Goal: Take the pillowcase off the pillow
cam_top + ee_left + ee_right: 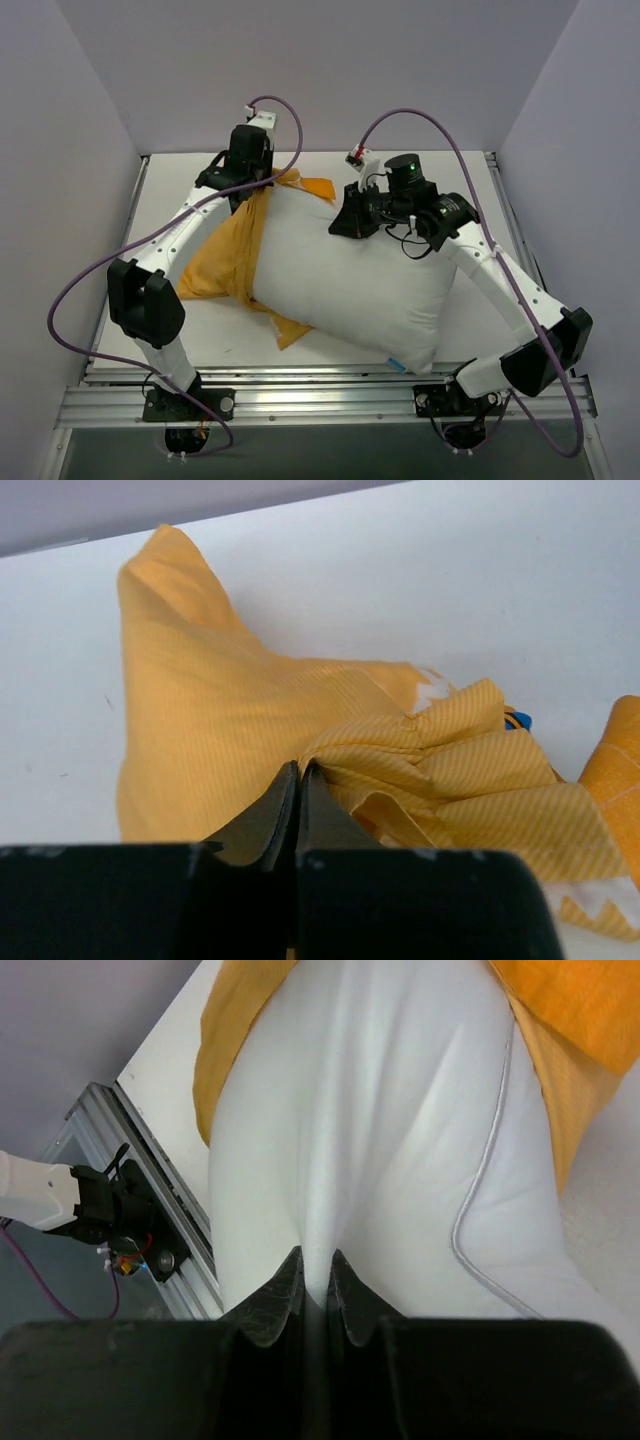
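The white pillow [350, 280] lies across the middle of the table, mostly bare. The orange pillowcase [225, 255] is bunched over its left end, plain side showing, with a corner at the back [315, 187] and another at the front [285, 330]. My left gripper [250, 185] is at the pillow's far left end, shut on a fold of the pillowcase [420, 740] in the left wrist view [300, 770]. My right gripper [345, 225] is at the pillow's far edge, shut on a pinch of pillow fabric [330, 1160], with its own point in the right wrist view [315, 1265].
The white tabletop [470, 180] is walled by pale panels at the back and both sides. An aluminium rail [320, 400] runs along the near edge, where both arm bases are bolted. Purple cables loop above each arm.
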Robot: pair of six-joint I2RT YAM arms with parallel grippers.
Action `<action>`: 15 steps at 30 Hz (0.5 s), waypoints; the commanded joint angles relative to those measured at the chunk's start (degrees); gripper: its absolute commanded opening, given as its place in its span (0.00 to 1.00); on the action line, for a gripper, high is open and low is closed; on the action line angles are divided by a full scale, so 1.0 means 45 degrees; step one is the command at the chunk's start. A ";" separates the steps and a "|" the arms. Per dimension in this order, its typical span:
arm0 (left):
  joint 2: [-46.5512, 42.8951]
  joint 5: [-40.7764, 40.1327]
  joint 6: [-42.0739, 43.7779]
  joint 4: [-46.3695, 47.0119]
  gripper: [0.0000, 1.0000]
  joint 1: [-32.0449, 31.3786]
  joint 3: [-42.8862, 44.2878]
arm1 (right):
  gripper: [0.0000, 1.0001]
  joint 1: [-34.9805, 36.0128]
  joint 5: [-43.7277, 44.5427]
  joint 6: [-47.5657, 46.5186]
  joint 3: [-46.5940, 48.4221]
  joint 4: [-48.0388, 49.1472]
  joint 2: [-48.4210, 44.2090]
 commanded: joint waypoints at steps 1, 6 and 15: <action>-0.0275 -0.2291 -0.0053 0.0997 0.02 0.1056 0.0776 | 0.00 -0.0086 -0.0929 -0.0218 0.0997 -0.1471 -0.1749; -0.0234 -0.2565 0.0064 0.1054 0.03 0.1583 0.0523 | 0.00 -0.1567 -0.0380 -0.0822 0.1329 -0.2838 -0.2220; 0.0428 -0.2430 0.0260 0.0919 0.04 0.2443 0.0131 | 0.00 -0.2508 -0.0066 -0.0337 0.3416 -0.3133 -0.2397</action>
